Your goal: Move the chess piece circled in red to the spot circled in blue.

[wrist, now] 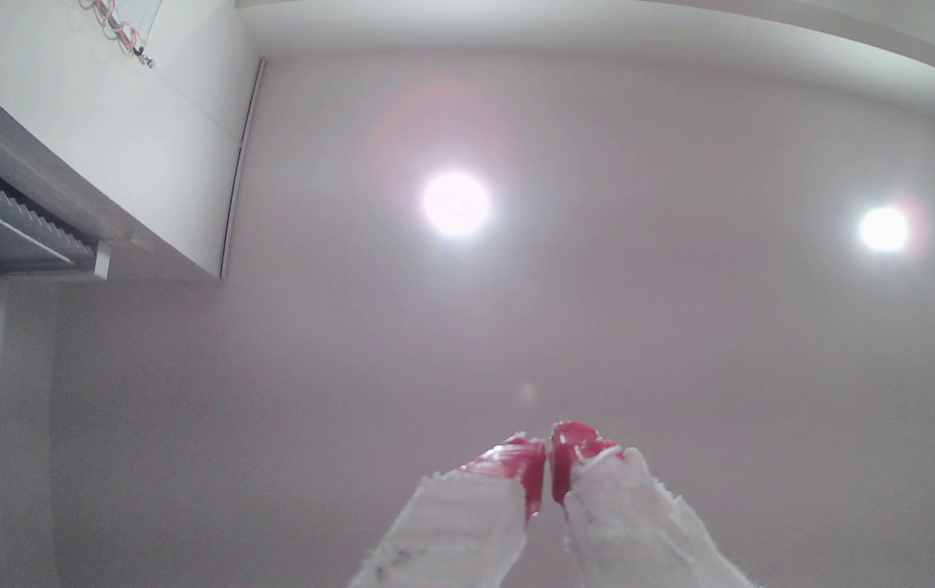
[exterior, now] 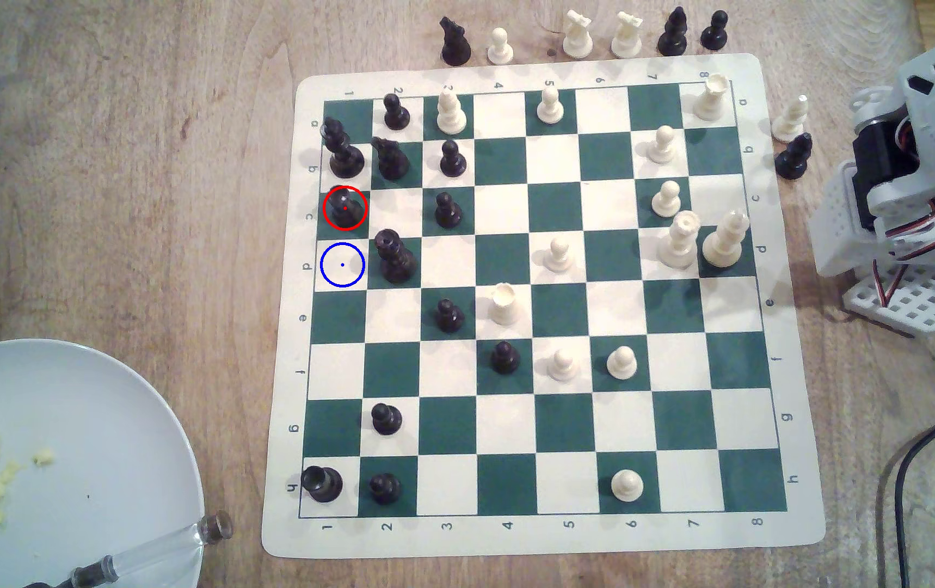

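**Visitor:** Where did the piece stand that the arm was meant to move?

**Onlooker:** The chess piece circled in red [exterior: 345, 207], small, glossy and black, stood on a green square in the column at the exterior view's left edge of the board [exterior: 516, 537]. The spot circled in blue [exterior: 342, 264] was the bare cream square next to it in that column, on the near side.

**Visitor:** And the arm?

**Onlooker:** It sat folded on the table [exterior: 114, 169] off the exterior view's right side of the board, well apart from the piece. The reach had not begun.

**Visitor:** How should that reach go, in your view?

**Onlooker:** I'd say high across the board, then straight down. A taller black piece [exterior: 345, 150] stood just on the far side, and another tall black piece [exterior: 395, 257] stood beside the blue circle. The lift should clear both before sliding over.

**Visitor:** What was the hand doing?

**Onlooker:** In the wrist view the hand [wrist: 548, 472] pointed up at the ceiling [wrist: 680, 339]. Its red-tipped fingers [wrist: 522, 463] were pressed nearly together with nothing between them. It would need to spread before descending.
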Action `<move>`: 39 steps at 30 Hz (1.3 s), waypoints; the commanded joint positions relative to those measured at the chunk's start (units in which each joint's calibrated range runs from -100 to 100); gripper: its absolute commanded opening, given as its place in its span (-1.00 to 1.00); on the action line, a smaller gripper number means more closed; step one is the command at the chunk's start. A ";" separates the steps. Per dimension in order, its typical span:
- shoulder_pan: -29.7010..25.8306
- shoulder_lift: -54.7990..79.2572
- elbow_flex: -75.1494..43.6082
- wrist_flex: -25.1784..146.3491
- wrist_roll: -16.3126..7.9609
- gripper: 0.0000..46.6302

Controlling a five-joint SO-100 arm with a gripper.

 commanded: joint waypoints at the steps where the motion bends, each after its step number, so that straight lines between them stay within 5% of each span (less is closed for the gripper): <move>1: 2.28 -0.11 1.17 0.11 0.05 -0.99; 17: 11.12 -0.03 -12.52 80.62 -0.34 -0.99; 23: 12.69 7.44 -17.59 92.58 -0.34 -0.99; 29: 10.18 30.62 -30.56 96.35 -1.07 -0.99; 39: 5.72 45.64 -49.05 116.66 -1.66 -0.99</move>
